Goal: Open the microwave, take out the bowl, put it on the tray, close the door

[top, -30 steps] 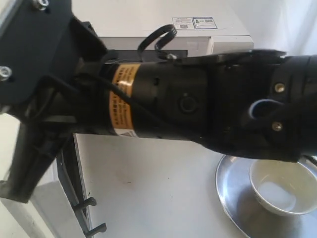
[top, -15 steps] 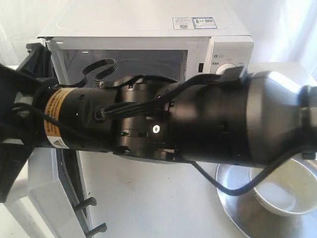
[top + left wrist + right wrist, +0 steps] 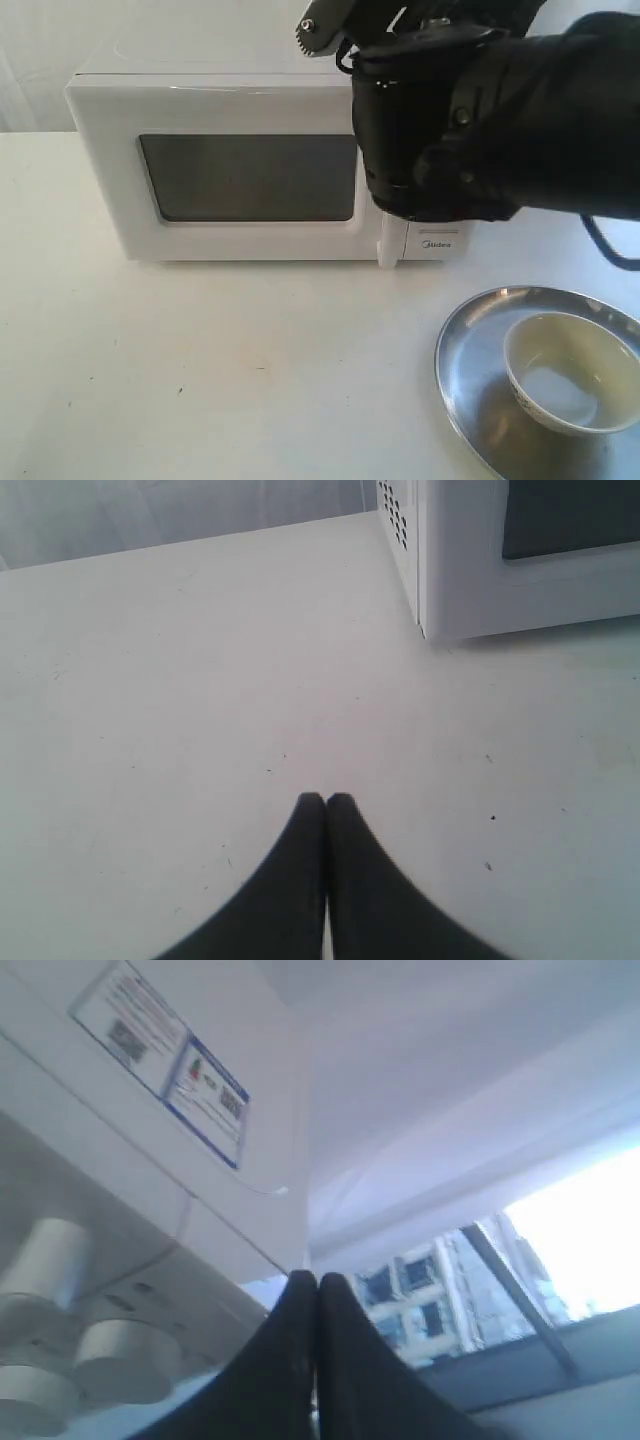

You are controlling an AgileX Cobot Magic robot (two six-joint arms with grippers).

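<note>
The white microwave stands at the back of the table, its door flush with the front and the dark window facing me. To the front right, the cream bowl sits upright inside the silver tray. My right arm covers the control panel, leaving only the handle's lower end showing. In the right wrist view the right gripper is shut and empty beside the two dials and the top sticker. My left gripper is shut and empty over bare table near a microwave corner.
The white table spreads in front of the microwave. A black cable hangs from the right arm above the tray. A window with buildings outside shows past the right gripper.
The door stood swung open a second ago and is now shut. The big black arm that blocked the middle of the exterior view has pulled back to the upper right.
</note>
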